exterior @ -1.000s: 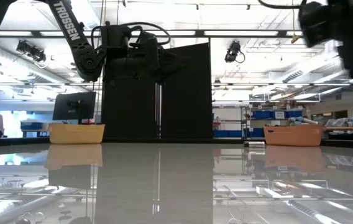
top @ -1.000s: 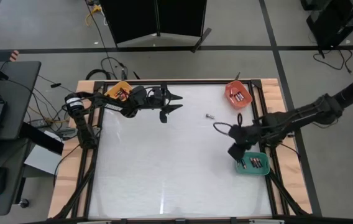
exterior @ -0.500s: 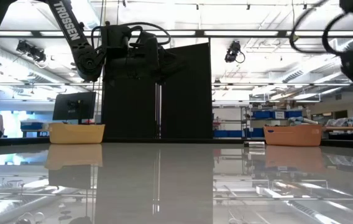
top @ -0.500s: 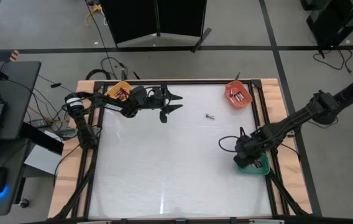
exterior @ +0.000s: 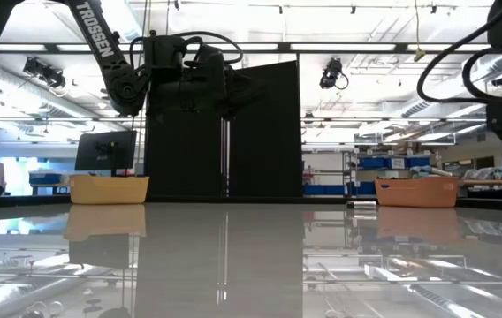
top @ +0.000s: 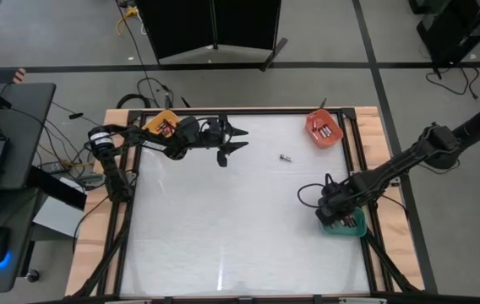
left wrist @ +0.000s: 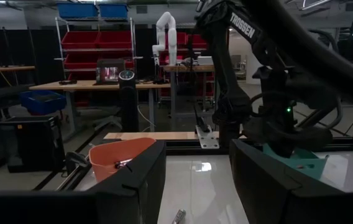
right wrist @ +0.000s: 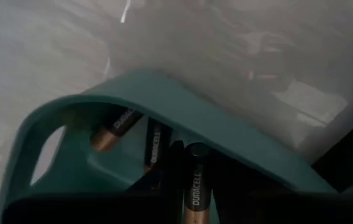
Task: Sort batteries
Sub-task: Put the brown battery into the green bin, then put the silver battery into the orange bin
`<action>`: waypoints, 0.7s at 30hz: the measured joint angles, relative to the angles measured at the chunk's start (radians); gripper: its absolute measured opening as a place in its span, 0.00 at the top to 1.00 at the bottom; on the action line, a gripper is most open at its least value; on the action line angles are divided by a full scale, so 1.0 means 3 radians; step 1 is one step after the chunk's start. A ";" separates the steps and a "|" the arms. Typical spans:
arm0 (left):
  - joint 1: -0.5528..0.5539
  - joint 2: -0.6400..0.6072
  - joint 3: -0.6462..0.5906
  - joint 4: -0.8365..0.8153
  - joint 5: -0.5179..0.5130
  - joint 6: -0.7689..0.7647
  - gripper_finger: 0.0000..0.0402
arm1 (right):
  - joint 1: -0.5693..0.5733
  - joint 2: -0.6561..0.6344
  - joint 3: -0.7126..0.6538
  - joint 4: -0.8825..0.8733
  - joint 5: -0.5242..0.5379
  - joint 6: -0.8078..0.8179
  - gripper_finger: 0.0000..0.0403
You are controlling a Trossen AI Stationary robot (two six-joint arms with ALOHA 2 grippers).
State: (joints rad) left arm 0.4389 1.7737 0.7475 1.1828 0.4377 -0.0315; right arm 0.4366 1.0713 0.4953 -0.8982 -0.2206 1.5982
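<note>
My right gripper [right wrist: 195, 190] points steeply down over the green tray [right wrist: 52, 124] at the table's near right [top: 351, 228]. It is shut on a black and copper battery [right wrist: 196, 171]. At least three more batteries [right wrist: 117, 127] lie inside that tray. One loose battery [top: 285, 157] lies on the table, also seen past my left fingers [left wrist: 179, 216]. My left gripper [top: 235, 140] hangs open and level at the far left, near the orange tray [top: 162, 124]. The red-orange tray [top: 323, 128] with batteries stands at the far right. My right gripper pinches the battery's body [right wrist: 196, 186] between its two fingers [right wrist: 175, 168], which come from above and point steeply down. The battery lies along the fingers, and its free end [right wrist: 196, 150] sticks out past them over the green tray's rim. Whether it touches the tray, I cannot tell.
The table's middle and near left are bare white surface [top: 223, 228]. A black frame [top: 367, 169] and a wooden edge run round the table. In the low view the orange tray [exterior: 110, 188] and the red-orange tray [exterior: 416, 192] stand at the far edge.
My right gripper has sunk and gone toward the table's near right, from beside the green tray to over it, rolling its wrist and tipping steeper. It has stayed shut on the battery.
</note>
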 joint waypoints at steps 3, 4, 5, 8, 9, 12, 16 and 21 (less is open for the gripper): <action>0.0000 0.0000 0.0000 0.0000 -0.0006 0.0000 0.54 | 0.0000 0.0069 0.0000 0.0015 0.0002 -0.0003 0.81; -0.0001 0.0000 0.0000 0.0001 -0.0006 0.0001 0.54 | 0.0000 0.0084 0.0000 0.0030 -0.0007 -0.0003 0.80; -0.0001 0.0000 0.0000 0.0004 -0.0007 0.0000 0.54 | 0.0001 0.0100 0.0000 0.0033 -0.0015 -0.0004 0.78; -0.0001 0.0000 0.0000 0.0006 -0.0008 -0.0006 0.54 | 0.0001 0.0122 0.0000 0.0033 -0.0021 -0.0006 0.76; -0.0001 0.0000 0.0000 0.0007 -0.0008 -0.0006 0.54 | 0.0001 0.0124 0.0000 0.0033 -0.0023 -0.0007 0.76; -0.0003 0.0000 0.0000 0.0007 -0.0009 -0.0014 0.54 | 0.0001 0.0122 0.0000 0.0033 -0.0032 -0.0010 0.76; -0.0003 0.0000 0.0000 0.0019 -0.0010 -0.0018 0.54 | 0.0001 0.0123 0.0052 -0.0006 -0.0097 -0.0106 0.76; -0.0003 -0.0022 0.0001 0.0266 -0.0011 -0.0065 0.54 | -0.0005 0.0122 0.0326 -0.0296 -0.0118 -0.0406 0.76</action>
State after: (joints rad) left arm 0.4381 1.7669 0.7479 1.2625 0.4343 -0.0510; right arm 0.4351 1.1080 0.5930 -0.9870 -0.2562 1.4764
